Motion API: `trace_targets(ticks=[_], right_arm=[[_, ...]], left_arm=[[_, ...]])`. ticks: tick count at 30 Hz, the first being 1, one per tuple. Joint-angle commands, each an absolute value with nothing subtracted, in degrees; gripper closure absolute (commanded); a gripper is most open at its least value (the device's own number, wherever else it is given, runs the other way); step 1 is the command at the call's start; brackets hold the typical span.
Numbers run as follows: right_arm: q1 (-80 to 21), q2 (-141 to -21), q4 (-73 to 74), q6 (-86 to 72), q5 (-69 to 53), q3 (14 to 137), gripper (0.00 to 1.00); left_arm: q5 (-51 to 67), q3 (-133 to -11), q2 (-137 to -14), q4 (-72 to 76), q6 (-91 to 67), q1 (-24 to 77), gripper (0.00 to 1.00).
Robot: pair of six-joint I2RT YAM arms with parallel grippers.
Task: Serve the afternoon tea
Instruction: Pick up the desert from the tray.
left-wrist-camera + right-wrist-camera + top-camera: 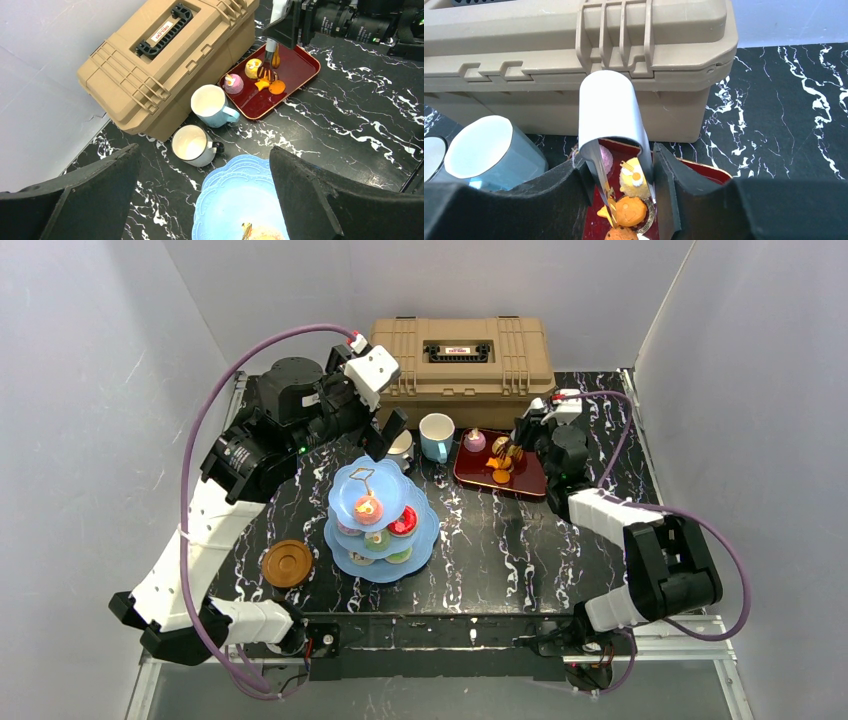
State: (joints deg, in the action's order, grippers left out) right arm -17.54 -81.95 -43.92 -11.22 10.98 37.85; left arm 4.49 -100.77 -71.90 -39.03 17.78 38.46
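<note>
1. Left arm (200,540): based at the near edge of the black marbled table (500,550) and reaching up the left side.
2. Left gripper (388,432): hangs over the back of the cake stand with its fingers spread wide, holding nothing.
3. Brown saucer (287,563): round and bare, near the front-left of the table, just beside the stand.
4. Cake stand (432,530): light blue, three scalloped tiers, upright mid-table. Small toy cakes (403,522) in red, green and orange sit on its tiers.
5. White mug (192,145): upright between the stand and the toolbox.
6. Light-blue mug (212,105): upright, just beside the white mug and close to the tray.
7. Dark-red tray (300,65): to the right of the mugs. It carries a pink cake (233,83), a yellow cake (253,67) and an orange treat (630,211).
8. Right gripper (530,435): over the tray, its fingers pinching the metal tongs (609,110). The tong blades point down on either side of the orange treat.
9. Tan toolbox (165,65): lid closed, against the back wall.
</note>
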Motion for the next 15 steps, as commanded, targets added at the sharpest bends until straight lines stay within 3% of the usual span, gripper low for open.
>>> trace_targets(ticks=[1, 15], right_arm=[[-17.57, -83.61, -50.63, -9.82, 11.45, 41.97, 0.49], [-17.58, -86.13, -52.83, -9.27, 13.53, 45.23, 0.47]], left_arm=[[4.50, -100.34, -70.15, -38.41, 17.41, 38.23, 0.02], [4.50, -98.66, -69.01, -37.88, 17.45, 38.14, 0.02]])
